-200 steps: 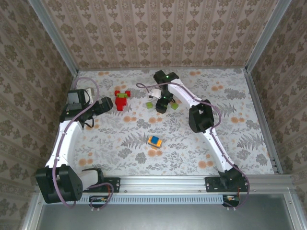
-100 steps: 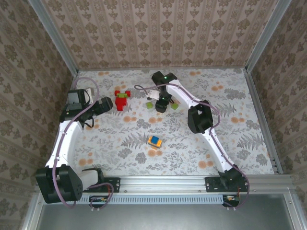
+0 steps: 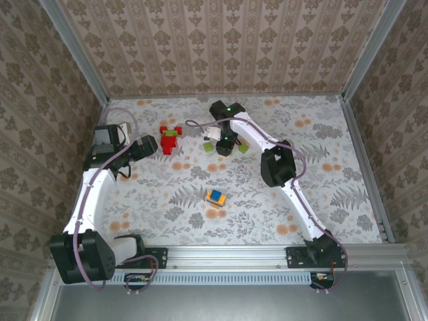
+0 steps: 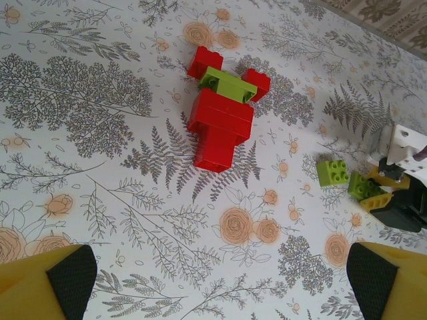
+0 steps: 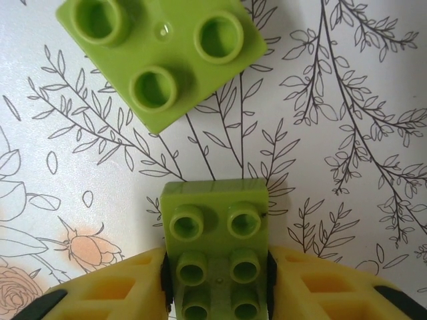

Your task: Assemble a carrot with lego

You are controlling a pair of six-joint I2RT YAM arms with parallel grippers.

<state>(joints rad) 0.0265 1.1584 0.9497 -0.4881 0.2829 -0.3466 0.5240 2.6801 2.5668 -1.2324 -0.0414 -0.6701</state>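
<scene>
Nearest the arm bases, the carrot stack [image 3: 215, 196], orange and yellow with a blue brick, is seen lying alone on the floral table [image 3: 167, 214], well apart from both grippers. Farther out on the left, the left gripper [image 3: 148, 147] is held with its jaws spread wide and nothing between them; in the left wrist view its yellow fingertips [image 4: 47, 280] are seen at the two lower corners, with bare table between. Just beyond it a red and green assembly [image 4: 219, 123] is laid flat, red bricks with a lime green oblong piece set across them near the far end. Farther back and to the right of that assembly, the right gripper [image 3: 226, 145] is lowered close to the table, and its jaws are closed against the two long sides of an oblong green brick [image 5: 217, 253]; the brick is gripped studs up at its near end, while its far end juts out past the fingertips [image 5: 113, 293]. A square green brick [image 5: 160, 53] is found just beyond it, studs up and turned at an angle, near but not touching. In the overhead view another green brick [image 3: 243, 148] is seen on the gripper's other side
</scene>
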